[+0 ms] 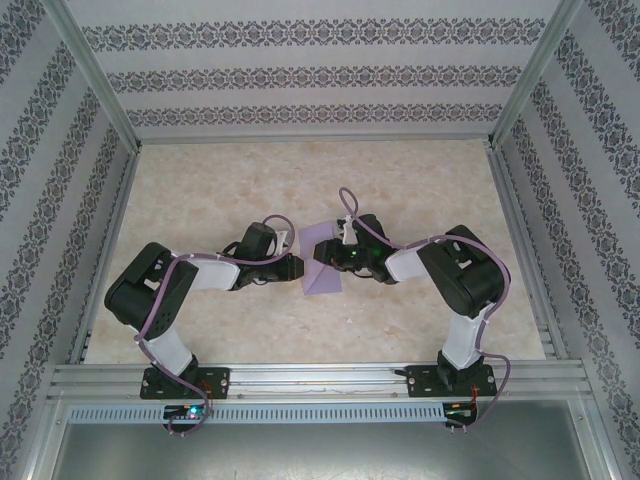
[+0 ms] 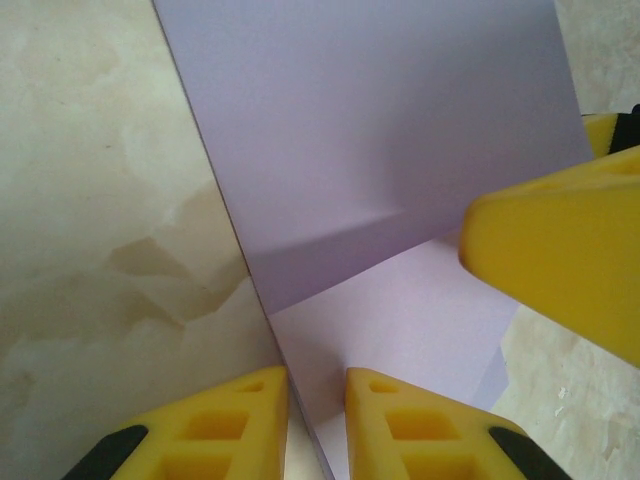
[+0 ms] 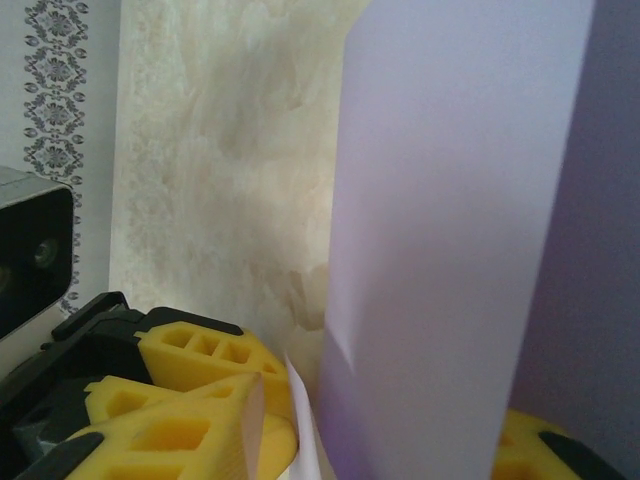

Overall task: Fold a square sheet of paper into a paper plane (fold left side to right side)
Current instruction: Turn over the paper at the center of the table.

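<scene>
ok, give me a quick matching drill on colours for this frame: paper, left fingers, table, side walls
Things:
1. sheet of paper
2. left fingers
3. table
4. side walls

Colours:
A. yellow
B. white with grey ornament bands
C. lilac
D. beige, marbled

Pairs: 1-C, 2-A, 3-D, 4-B

walls (image 1: 300, 75): damask-striped wallpaper | tabletop (image 1: 430, 190): beige marble pattern | frame (image 1: 320, 376): aluminium rails | light: even
</scene>
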Controlling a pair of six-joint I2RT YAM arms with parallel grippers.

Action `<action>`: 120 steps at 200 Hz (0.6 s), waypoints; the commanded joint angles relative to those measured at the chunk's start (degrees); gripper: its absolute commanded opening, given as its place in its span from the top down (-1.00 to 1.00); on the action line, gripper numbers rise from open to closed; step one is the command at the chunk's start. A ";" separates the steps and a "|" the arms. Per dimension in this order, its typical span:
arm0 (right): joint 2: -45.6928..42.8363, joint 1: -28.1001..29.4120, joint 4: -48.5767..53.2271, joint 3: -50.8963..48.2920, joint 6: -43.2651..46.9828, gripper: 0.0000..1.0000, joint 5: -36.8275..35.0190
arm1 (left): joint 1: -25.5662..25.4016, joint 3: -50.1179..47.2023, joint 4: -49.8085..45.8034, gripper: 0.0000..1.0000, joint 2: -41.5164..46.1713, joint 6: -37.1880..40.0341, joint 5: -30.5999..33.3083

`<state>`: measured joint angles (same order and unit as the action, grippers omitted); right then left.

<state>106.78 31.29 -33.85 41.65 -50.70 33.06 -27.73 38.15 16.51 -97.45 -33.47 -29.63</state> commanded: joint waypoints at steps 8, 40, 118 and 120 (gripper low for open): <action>0.88 0.88 -0.19 1.86 0.86 0.37 -0.63 | 0.52 -0.05 1.42 0.56 -0.75 1.20 1.04; 0.36 0.81 0.23 2.03 0.95 0.55 -0.70 | 0.54 0.08 1.09 0.51 1.53 1.46 1.18; -5.02 -1.52 1.50 4.29 2.82 1.00 -0.37 | 0.91 2.94 -10.88 0.27 19.57 8.57 7.47; -5.27 -1.61 1.50 4.36 2.91 1.00 -0.36 | 0.92 2.99 -11.24 0.26 20.17 8.79 7.76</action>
<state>105.75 31.24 -31.97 43.68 -49.98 32.64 -27.64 38.98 11.29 -83.74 -29.56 -25.76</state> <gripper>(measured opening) 0.044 0.349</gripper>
